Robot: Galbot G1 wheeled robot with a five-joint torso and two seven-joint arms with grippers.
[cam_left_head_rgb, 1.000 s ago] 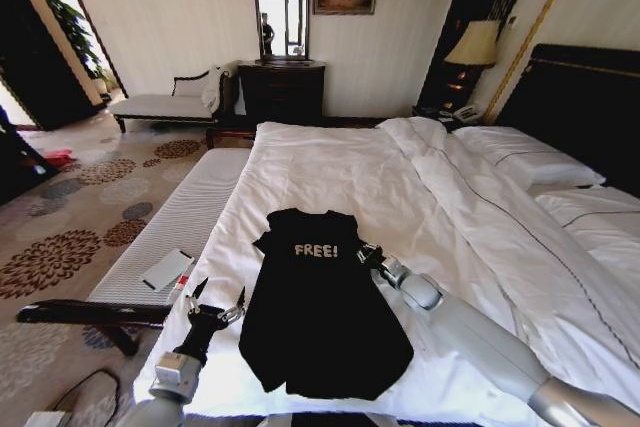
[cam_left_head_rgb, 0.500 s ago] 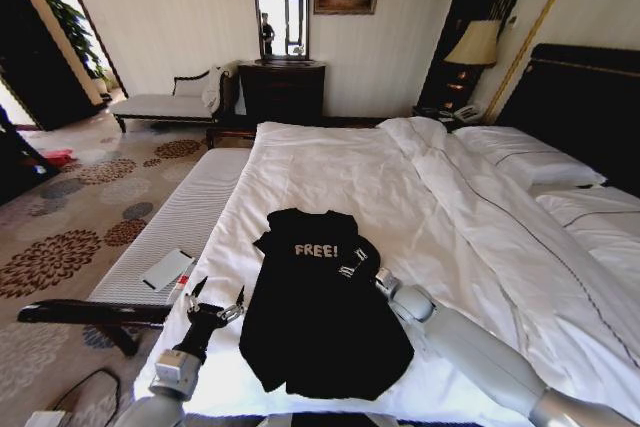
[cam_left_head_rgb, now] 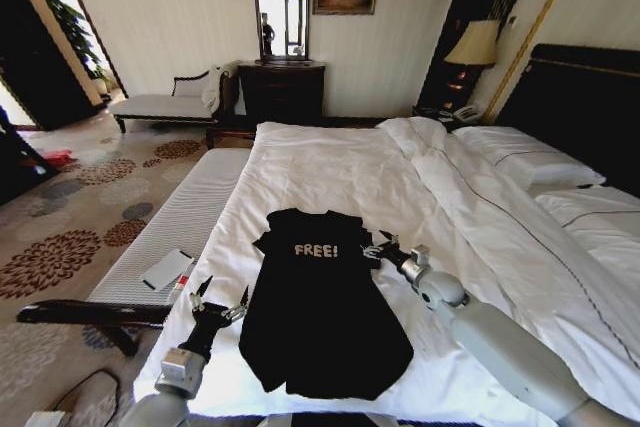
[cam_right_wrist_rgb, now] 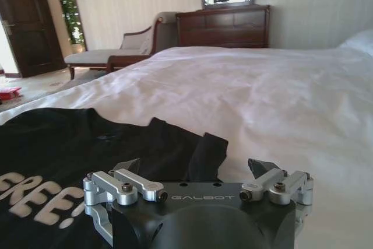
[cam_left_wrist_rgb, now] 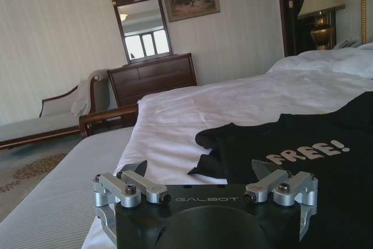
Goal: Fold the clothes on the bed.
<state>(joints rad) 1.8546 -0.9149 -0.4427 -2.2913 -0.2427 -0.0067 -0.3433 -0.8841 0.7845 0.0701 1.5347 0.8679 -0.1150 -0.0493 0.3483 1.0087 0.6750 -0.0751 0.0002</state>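
Black shirt [cam_left_head_rgb: 320, 297] spread flat, chest up, near the foot edge of the bed [cam_left_head_rgb: 480, 217], white "FREE!" lettering readable, collar toward the far side. Laid out this way so sleeves and side edges sit exposed for folding; both short sleeves already appear tucked or bunched inward at the shoulders, hem spread wider at the near end.

Left end effector [cam_left_head_rgb: 219, 305] parked just beside the shirt's left edge, low over the duvet near the bed's corner, fingers spread wide and empty. Left wrist view confirms it: left end effector [cam_left_wrist_rgb: 205, 182] with jaws apart, nothing between them, shirt [cam_left_wrist_rgb: 303, 161] lying ahead. Likely placed there ready to take the left side of the garment.

Right end effector [cam_left_head_rgb: 381, 245] at the shirt's right shoulder, just beside the sleeve, fingers open and holding nothing. Right wrist view: right end effector [cam_right_wrist_rgb: 195, 180] with jaws apart, sleeve tip and collar edge of the shirt [cam_right_wrist_rgb: 87, 144] right in front, white bed [cam_right_wrist_rgb: 280, 103] beyond.

Compared with half a second ago: right end effector then sat over the black fabric just right of the lettering; now drawn outward and slightly farther up the bed, off the shirt onto white duvet. Shirt's outline much the same. Left end effector essentially unmoved.
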